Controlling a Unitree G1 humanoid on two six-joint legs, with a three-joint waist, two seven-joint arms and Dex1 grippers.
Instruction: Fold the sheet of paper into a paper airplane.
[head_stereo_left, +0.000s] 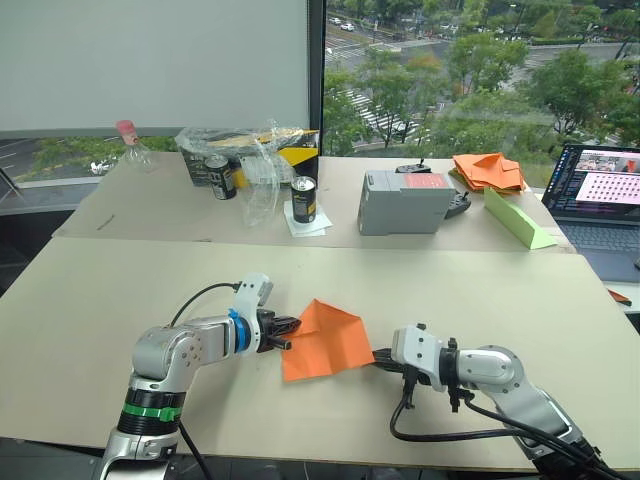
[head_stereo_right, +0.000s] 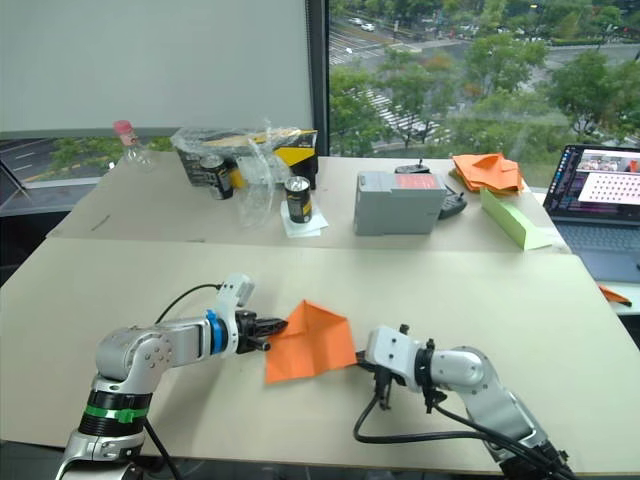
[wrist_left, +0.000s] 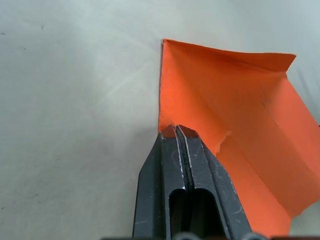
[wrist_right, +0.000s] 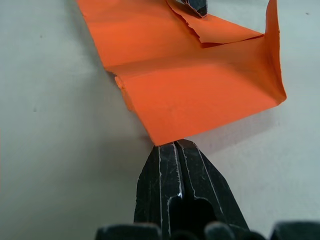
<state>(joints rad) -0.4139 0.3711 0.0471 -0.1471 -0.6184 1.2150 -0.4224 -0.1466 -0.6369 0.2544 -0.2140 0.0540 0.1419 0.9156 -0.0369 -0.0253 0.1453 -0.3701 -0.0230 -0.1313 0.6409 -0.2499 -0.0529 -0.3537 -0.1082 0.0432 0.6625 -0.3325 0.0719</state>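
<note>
Window room, beige table (head_stereo_left: 120, 300); paper (head_stereo_left: 325, 340) partly folded, near edge, between grippers. Left gripper (head_stereo_left: 286, 333) pinches its left edge, jaws pressed together; right gripper (head_stereo_left: 379, 358) closed at right corner. Paper thin, light, floppy, tears easily; grip at edges, near creases

Near table (head_stereo_left: 120, 300) bare on all sides of folded sheet of paper (head_stereo_left: 325, 340), cans (head_stereo_left: 304, 199), grey box (head_stereo_left: 404, 201), laptop (head_stereo_left: 600, 200) crowding far table

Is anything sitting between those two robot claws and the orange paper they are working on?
Nothing visible does. The left gripper is shut right on one edge of the sheet of paper, and the right gripper is shut with its tips at the opposite edge. The cans and boxes stand on the far table.
</note>
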